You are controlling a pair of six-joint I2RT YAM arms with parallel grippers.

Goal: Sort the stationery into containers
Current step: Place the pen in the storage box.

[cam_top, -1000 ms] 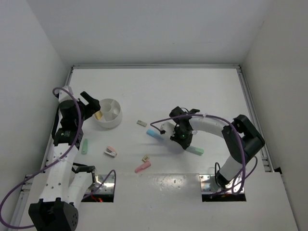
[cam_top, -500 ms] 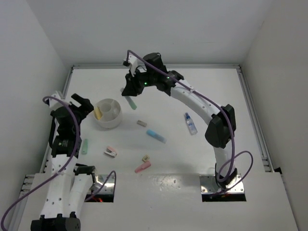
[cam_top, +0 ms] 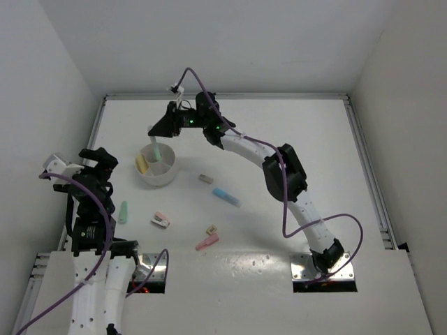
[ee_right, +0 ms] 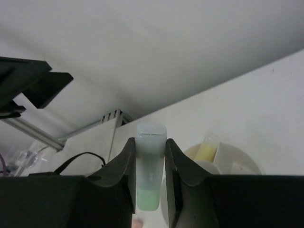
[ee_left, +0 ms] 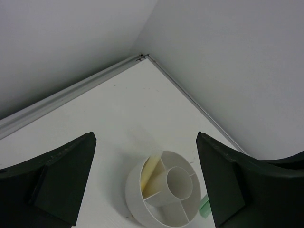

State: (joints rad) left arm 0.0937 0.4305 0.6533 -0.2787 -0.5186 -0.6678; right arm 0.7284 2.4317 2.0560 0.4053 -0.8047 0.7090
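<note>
The right gripper (cam_top: 159,131), clamped on a green highlighter (cam_top: 155,149), hangs over the bowl (cam_top: 158,180); the left gripper (cam_top: 96,156) gapes empty. Dropped onto a divider, it could topple out.

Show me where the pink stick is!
In the top view, the pink stick lies low and centre-left, just below a tan block and right of the stapler.

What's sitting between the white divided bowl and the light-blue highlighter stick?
One small tan block, lying apart from both the white divided bowl and the light-blue highlighter stick. The top external view shows it.
</note>
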